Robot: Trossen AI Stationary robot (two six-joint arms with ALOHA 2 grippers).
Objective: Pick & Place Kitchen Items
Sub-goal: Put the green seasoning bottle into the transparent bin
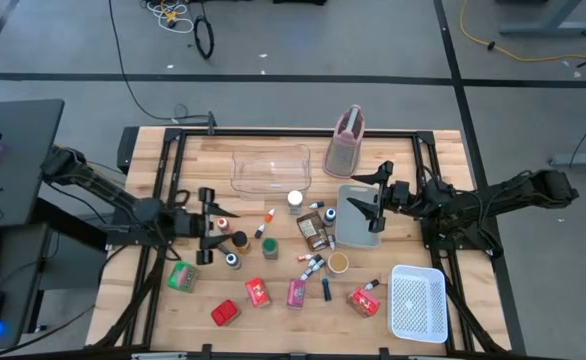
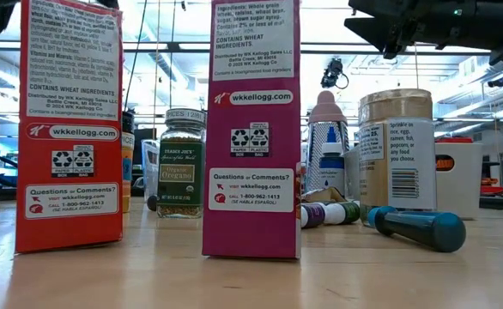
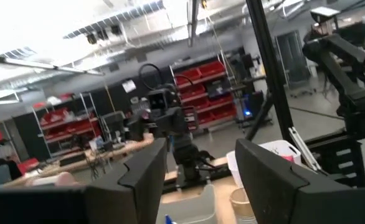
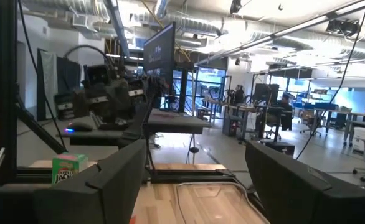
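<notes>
The kitchen items lie scattered over the near half of the wooden table: small spice jars (image 1: pixel 238 240), a white-lidded jar (image 1: pixel 295 200), a brown packet (image 1: pixel 313 230), a green packet (image 1: pixel 181 277), red packets (image 1: pixel 258 292) and a pink packet (image 1: pixel 296 292). In the low view the red packet (image 2: pixel 67 129) and the pink packet (image 2: pixel 251 129) stand upright. An oregano jar (image 2: pixel 181 163) stands behind them, and a blue bottle (image 2: pixel 419 227) lies on its side. My left gripper (image 1: pixel 216 225) hovers open above the jars at centre-left. My right gripper (image 1: pixel 363 198) hovers open over the grey tray (image 1: pixel 358 232). Both hold nothing.
A clear plastic bin (image 1: pixel 271 168) and a pinkish jug (image 1: pixel 345 145) stand at the far side. A white mesh basket (image 1: pixel 418 303) sits at the near right corner. A tan cup-like jar (image 1: pixel 338 262) stands near the tray. A black frame runs around the table edge.
</notes>
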